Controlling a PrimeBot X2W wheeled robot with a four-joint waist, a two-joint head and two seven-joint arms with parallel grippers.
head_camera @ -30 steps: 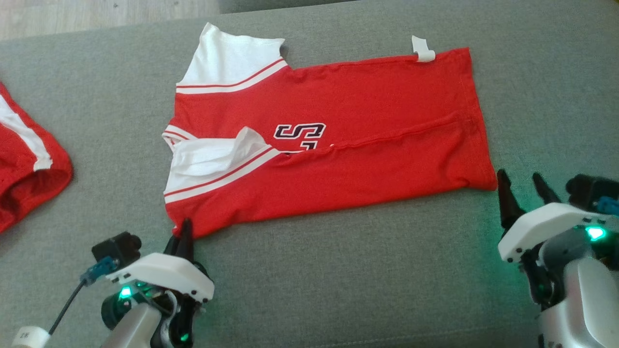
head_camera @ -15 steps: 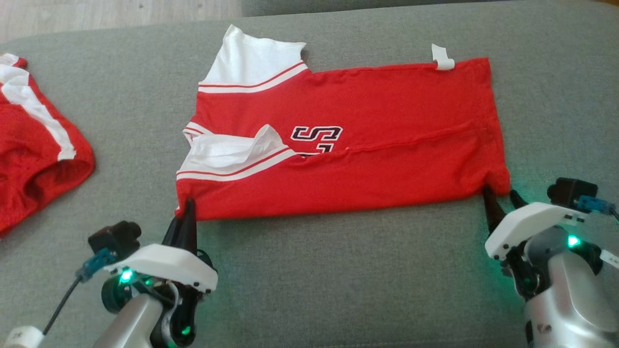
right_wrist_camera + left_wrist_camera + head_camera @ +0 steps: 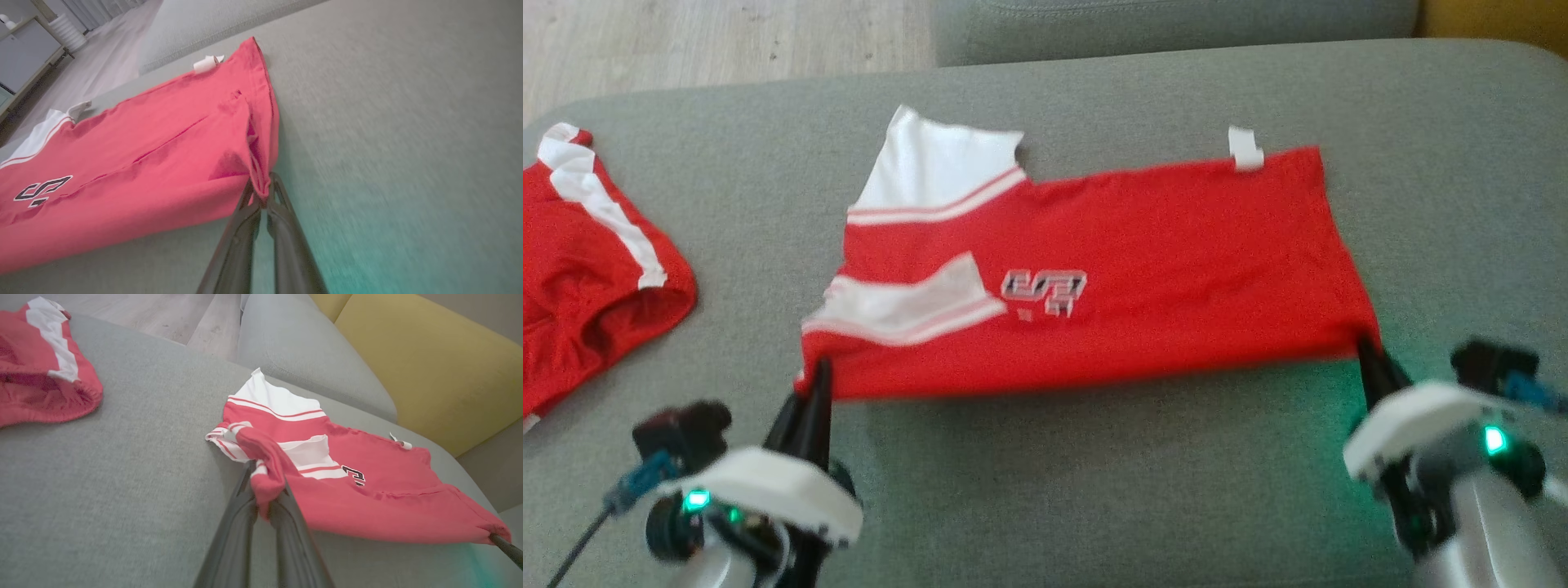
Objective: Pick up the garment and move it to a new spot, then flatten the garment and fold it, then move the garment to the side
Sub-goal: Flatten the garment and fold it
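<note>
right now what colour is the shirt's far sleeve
White sleeve with a red stripe; best in the left wrist view.

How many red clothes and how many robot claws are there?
Red clothes: 2 (the shirt, the other red-and-white garment)
Robot claws: 2 (left claw, right claw, both pinching the shirt)
Total: 4
</note>
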